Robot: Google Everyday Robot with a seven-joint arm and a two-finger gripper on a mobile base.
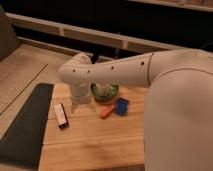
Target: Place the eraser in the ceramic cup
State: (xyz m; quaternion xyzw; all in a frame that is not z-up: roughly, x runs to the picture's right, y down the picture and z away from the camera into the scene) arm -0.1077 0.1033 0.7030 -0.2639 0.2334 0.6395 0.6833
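We see the gripper (84,107) at mid-frame, fingers apart and empty above the wooden table (100,145), with the eraser (61,115) lying flat just lower left of it and the green cup (105,92) just right.

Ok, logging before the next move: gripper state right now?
Gripper: open, holding nothing, above the table between the eraser and the ceramic cup.

Likely a lab or test room — a wooden table (100,145), a dark mat (25,125), a pale wall rail (100,36) behind.
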